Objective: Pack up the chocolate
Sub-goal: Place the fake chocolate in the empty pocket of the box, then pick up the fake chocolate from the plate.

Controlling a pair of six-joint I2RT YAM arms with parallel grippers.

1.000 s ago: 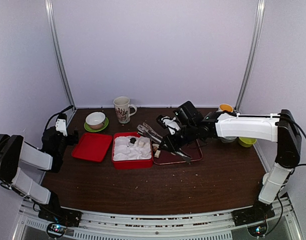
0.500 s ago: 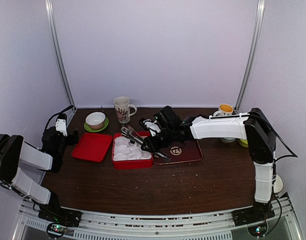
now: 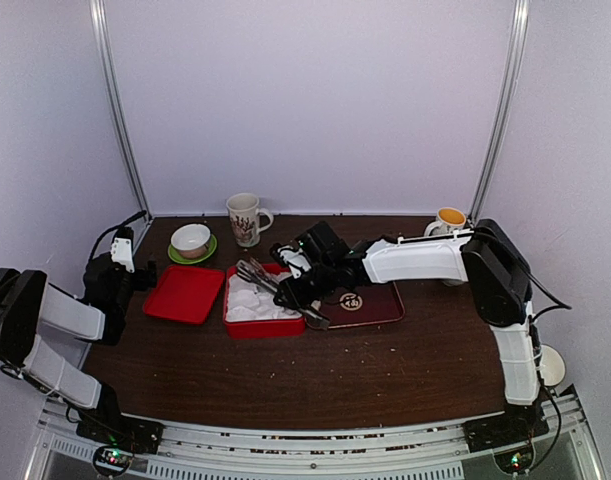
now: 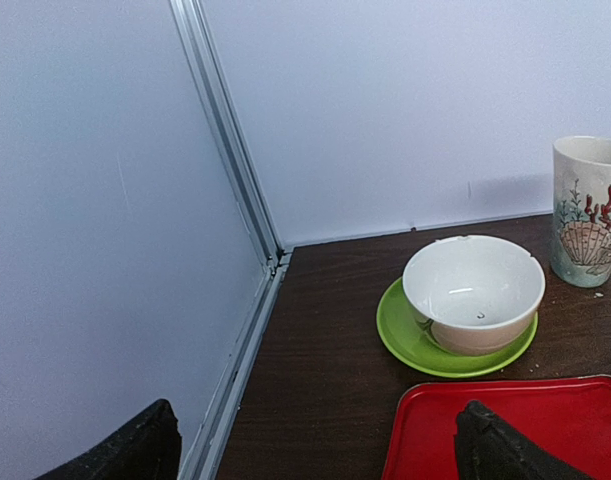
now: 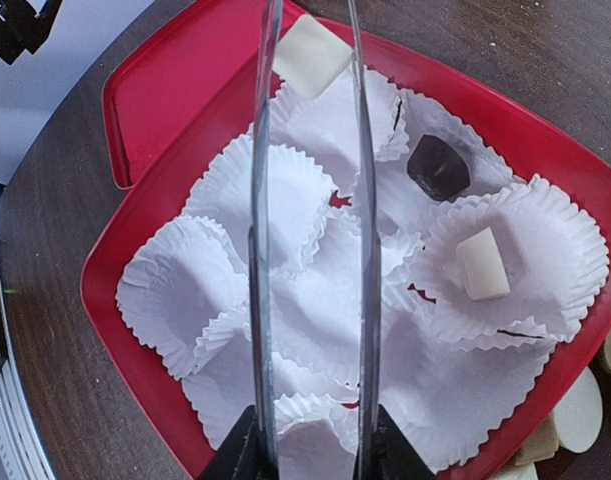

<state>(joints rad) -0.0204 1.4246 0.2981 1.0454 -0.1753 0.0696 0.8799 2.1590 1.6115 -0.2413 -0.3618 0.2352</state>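
Note:
The red box [image 5: 135, 330] holds several white paper cups [image 5: 175, 290]. A cream-white cube [image 5: 482, 264] lies in one cup and a brown lump [image 5: 438, 166] lies by another. My right gripper [image 5: 313, 445] is shut on metal tongs [image 5: 262, 200] that reach over the box. A cream-white chocolate [image 5: 310, 55] sits between the tong tips above the far cups. More cream pieces [image 5: 580, 410] lie just outside the box's right edge. In the top view the right gripper [image 3: 303, 290] is over the box [image 3: 265, 327]. My left gripper [image 4: 315, 455] is open and empty at the far left.
The box's red lid [image 3: 185, 293] lies left of the box. A dark red tray [image 3: 370, 310] lies right of it. A white bowl on a green saucer [image 3: 191, 240] and a shell-patterned mug [image 3: 245, 218] stand at the back. An orange-filled cup [image 3: 450, 216] stands at the back right.
My right arm has swung left from the dark red tray to over the red box, carrying the tongs. The left arm has not moved.

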